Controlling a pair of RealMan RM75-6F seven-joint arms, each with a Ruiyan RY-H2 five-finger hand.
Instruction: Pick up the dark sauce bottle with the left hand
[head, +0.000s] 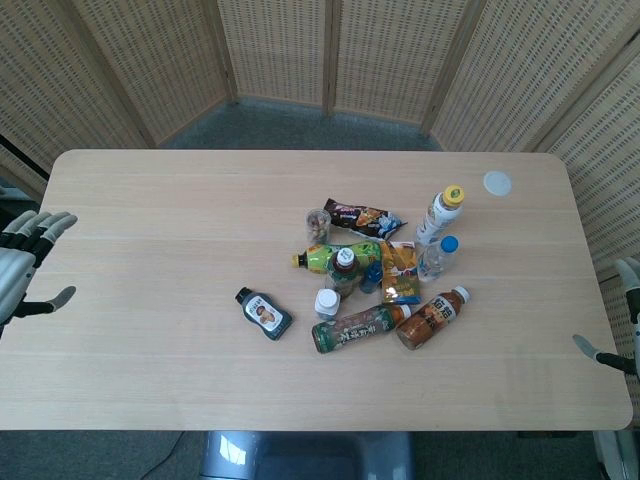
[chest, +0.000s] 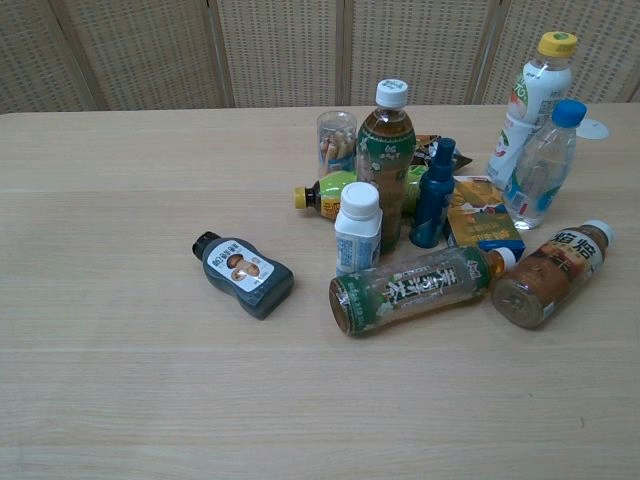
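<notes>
The squat dark sauce bottle with a white label (head: 264, 313) (chest: 243, 274) lies on its side on the light wooden table (head: 150, 220), left of the bottle cluster and apart from the small white-capped bottle (head: 327, 302) (chest: 357, 227). The left hand (head: 24, 262) hovers at the table's left edge, fingers spread, holding nothing. The right hand (head: 622, 320) shows only partly at the right edge; it is open and holds nothing.

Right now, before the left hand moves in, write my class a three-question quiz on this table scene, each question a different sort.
1. True or false: the dark sauce bottle lies on its side, apart from the cluster.
2. The left hand is: A holding the bottle, B open at the table's left edge, C above the bottle.
3. What colour is the cap of the small white bottle?

Key: 1 true; 2 B; 3 white.
</notes>
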